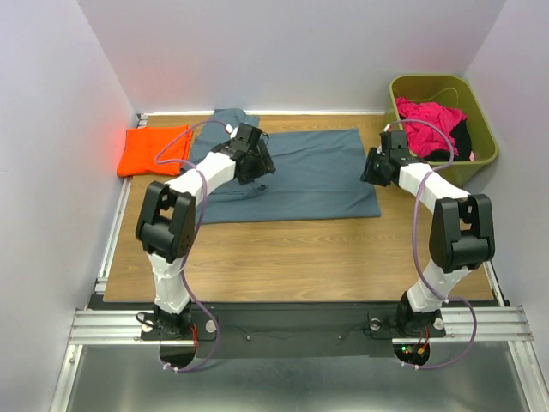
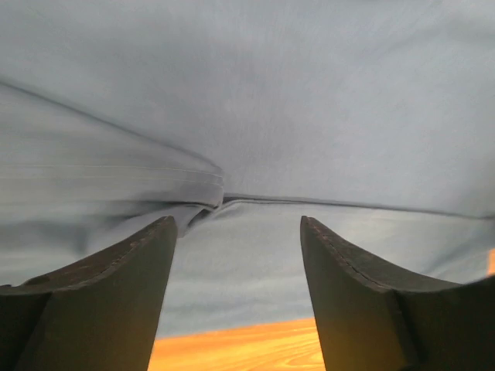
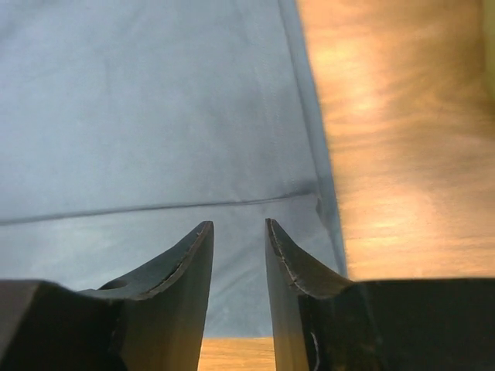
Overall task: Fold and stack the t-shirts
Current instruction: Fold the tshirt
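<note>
The left pincer (image 2: pixel 236 220) hovers right over the slate blue-grey t-shirt (image 1: pixel 317 172), jaws spread wide with nothing between them. In its wrist view the cloth fills everything ahead of the fingertips. A fold seam runs just past them, and a strip of the wooden table (image 1: pixel 300 257) shows down between the fingers. The right pincer (image 3: pixel 238 224) sits at that shirt's right-hand edge with its jaws only a narrow slit apart. No cloth is caught in the gap (as far as its own camera shows, anyway). The shirt's edge runs just ahead and to the right of its tips, with bare wood beyond. The orange t-shirt (image 1: pixel 153 150) lies folded well off to the left pincer's left, by the wall. A green bin (image 1: pixel 480 112) with pink clothes (image 1: pixel 429 124) sits near the right pincer's right, a bit further back.
</note>
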Controlling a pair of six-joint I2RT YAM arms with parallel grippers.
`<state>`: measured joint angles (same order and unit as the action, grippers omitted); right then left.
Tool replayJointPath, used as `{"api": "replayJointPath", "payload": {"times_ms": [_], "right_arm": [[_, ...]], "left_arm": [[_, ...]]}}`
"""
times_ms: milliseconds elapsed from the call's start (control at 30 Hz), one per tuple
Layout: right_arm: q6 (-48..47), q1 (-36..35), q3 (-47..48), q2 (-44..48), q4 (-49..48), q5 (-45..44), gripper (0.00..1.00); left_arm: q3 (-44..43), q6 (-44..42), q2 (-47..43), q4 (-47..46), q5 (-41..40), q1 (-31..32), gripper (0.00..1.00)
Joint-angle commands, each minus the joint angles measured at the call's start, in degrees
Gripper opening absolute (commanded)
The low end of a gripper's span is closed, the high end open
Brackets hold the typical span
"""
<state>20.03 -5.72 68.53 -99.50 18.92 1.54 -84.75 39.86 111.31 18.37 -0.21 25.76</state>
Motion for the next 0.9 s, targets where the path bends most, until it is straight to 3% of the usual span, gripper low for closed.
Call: {"api": "replayJointPath", "payload": {"times_ms": [0, 267, 500, 867], "right_arm": [[-6.6, -5.0, 3.8, 2.1, -1.5, 5.5, 0.41], [-15.5, -17.0, 15.1, -5.7, -1.7, 9.8, 0.49], [-19.1, -22.9, 25.2, -15.0, -1.7, 12.8, 0.48], [-22.6, -26.6, 31.3, -21.3, -1.7, 14.7, 0.46]], "left_arm": [[1.0, -3.8, -11.4, 2.3, -9.8, -2.2, 0.79], [11.2, -7.9, -17.0, 0.7, -9.9, -12.1, 0.84], [10.8, -11.9, -12.3, 1.4, -11.3, -15.3, 0.71], [8.2, -14.0, -4.2, 1.2, -12.9, -15.7, 0.57]]}}
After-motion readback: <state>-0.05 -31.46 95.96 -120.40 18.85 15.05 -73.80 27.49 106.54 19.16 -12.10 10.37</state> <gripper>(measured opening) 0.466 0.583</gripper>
